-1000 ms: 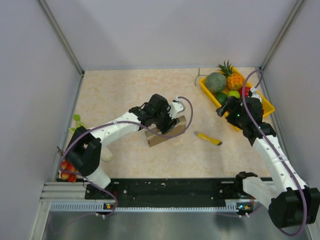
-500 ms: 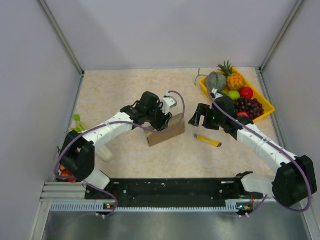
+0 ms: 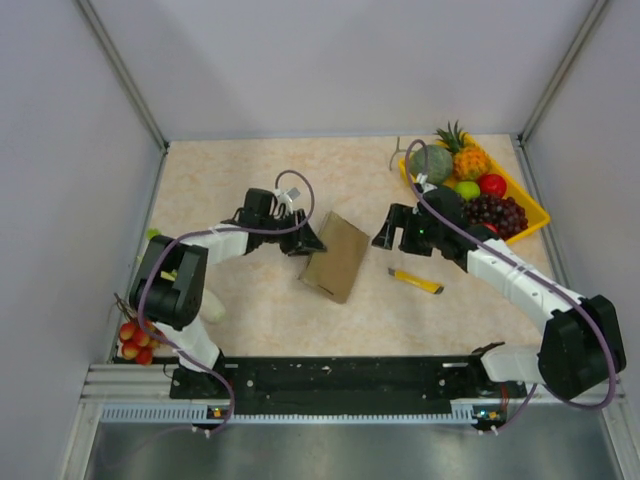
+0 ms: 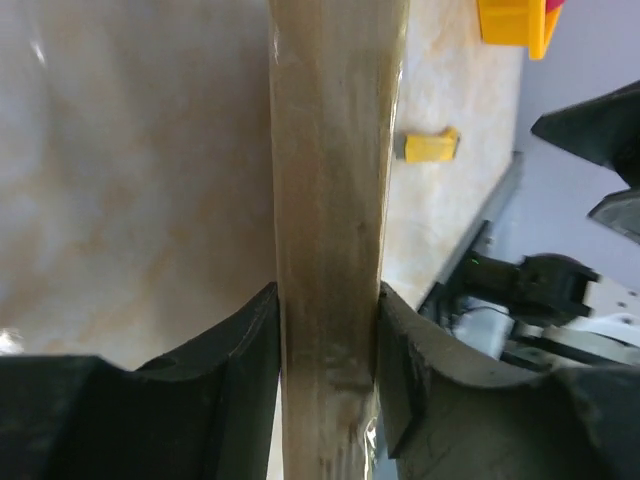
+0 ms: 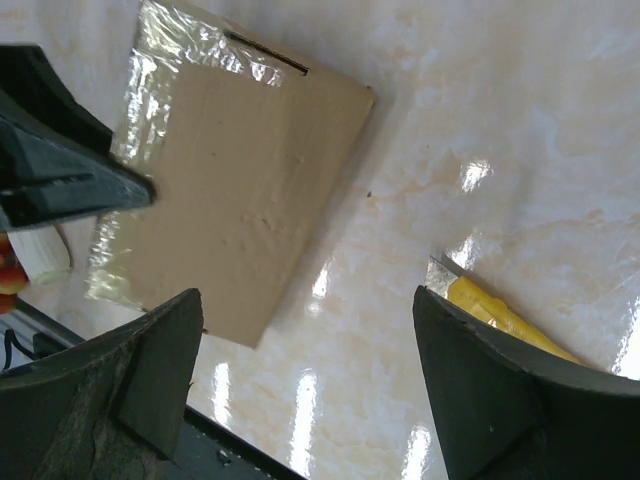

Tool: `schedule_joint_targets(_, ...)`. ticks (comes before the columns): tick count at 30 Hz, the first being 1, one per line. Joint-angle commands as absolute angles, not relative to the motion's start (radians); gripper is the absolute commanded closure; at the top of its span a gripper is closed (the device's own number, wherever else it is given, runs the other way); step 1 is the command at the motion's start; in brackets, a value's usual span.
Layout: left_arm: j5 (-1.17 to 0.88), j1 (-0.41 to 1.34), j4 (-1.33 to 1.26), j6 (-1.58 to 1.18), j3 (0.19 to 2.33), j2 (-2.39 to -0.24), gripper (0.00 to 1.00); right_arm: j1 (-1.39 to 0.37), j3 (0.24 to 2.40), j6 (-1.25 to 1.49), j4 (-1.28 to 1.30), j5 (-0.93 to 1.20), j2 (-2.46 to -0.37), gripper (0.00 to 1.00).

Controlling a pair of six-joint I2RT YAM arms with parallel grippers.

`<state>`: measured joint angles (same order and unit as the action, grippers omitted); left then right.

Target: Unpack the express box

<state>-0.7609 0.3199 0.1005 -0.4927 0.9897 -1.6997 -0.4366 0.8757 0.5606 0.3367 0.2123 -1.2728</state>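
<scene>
Box: a flat brown box [image 3: 337, 257] is held tilted, its left edge raised, near the middle of the table [image 3: 230, 180], skewed to the table's edges. Its flap is down flat and clear tape [image 5: 175, 35] shines along its ends.

Left gripper: the left gripper [image 3: 306, 240] is clamped on the middle of the box's left long edge. In its wrist view the thin cardboard edge runs straight up between the two fingers [image 4: 240, 350], and both press against it.

Right gripper: the right gripper [image 3: 393, 230] is spread wide and holds nothing. It hangs to the right of the box, apart from it, with its opening turned toward the box.

Box against the grippers: the box sits between the two. It is pinched at its left long edge by the left gripper, while its right long edge is free and faces the right gripper. In the right wrist view the box fills the upper left, the left gripper's dark tip lies over its left side, and the open fingers [image 5: 160, 370] frame bare table below it.

Knife: a yellow knife [image 3: 415, 279] lies on the table to the right of the box, not touching it, nearer the arm bases than the right gripper. The right wrist view shows it just beside the right-hand finger.

Tray: a yellow tray [image 3: 538, 218] of fruit stands in the far right corner, well apart from the box.
</scene>
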Motion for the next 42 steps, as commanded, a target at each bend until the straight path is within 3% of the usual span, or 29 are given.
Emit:
schedule_joint_targets(1,-0.911,0.336,-0.427,-0.995,0.807,-1.727,0.50,-0.446,0.949,0.561,0.328,0.206,-1.302,0.18)
schedule_joint_targets(3,-0.875,0.337,-0.451,-1.040,0.766,-1.700,0.43,-0.451,0.966,0.552,0.354,0.201,-1.316,0.18)
schedule_joint_targets(9,-0.513,0.348,0.102,-0.727,0.866,-1.543,0.29,-0.491,1.015,0.512,0.390,0.155,-1.367,0.18)
schedule_joint_targets(10,-0.450,0.348,0.180,-0.700,0.876,-1.501,0.22,-0.505,1.023,0.503,0.394,0.147,-1.382,0.18)
schedule_joint_targets(14,-0.061,0.351,0.371,-0.732,0.908,-1.427,0.14,-0.538,1.037,0.479,0.396,0.101,-1.413,0.18)
schedule_joint_targets(15,-0.010,0.351,0.394,-0.748,0.911,-1.416,0.01,-0.548,1.038,0.476,0.394,0.082,-1.419,0.18)
schedule_joint_targets(19,0.225,0.354,0.488,-0.775,0.916,-1.355,0.01,-0.577,1.051,0.457,0.387,0.035,-1.451,0.18)
schedule_joint_targets(24,0.345,0.353,0.555,-0.713,0.927,-1.315,0.01,-0.600,1.052,0.463,0.368,0.005,-1.471,0.19)
schedule_joint_targets(27,0.283,0.351,0.452,-0.628,0.887,-1.272,0.01,-0.610,1.055,0.468,0.353,0.005,-1.480,0.20)
schedule_joint_targets(30,0.018,0.351,0.370,-0.549,0.858,-1.276,0.15,-0.615,1.058,0.506,0.319,0.041,-1.496,0.31)
schedule_joint_targets(31,-0.165,0.353,0.317,-0.542,0.851,-1.307,0.18,-0.620,1.060,0.523,0.310,0.061,-1.515,0.35)
schedule_joint_targets(32,-0.245,0.353,0.280,-0.540,0.833,-1.331,0.27,-0.621,1.063,0.529,0.305,0.081,-1.529,0.42)
schedule_joint_targets(35,-0.437,0.373,0.186,-0.575,0.808,-1.436,0.37,-0.643,1.080,0.538,0.305,0.094,-1.581,0.50)
schedule_joint_targets(38,-0.480,0.400,0.149,-0.584,0.810,-1.529,0.45,-0.663,1.086,0.522,0.308,0.072,-1.614,0.51)
schedule_joint_targets(42,-0.485,0.407,0.137,-0.571,0.818,-1.582,0.51,-0.675,1.075,0.496,0.331,0.003,-1.598,0.35)
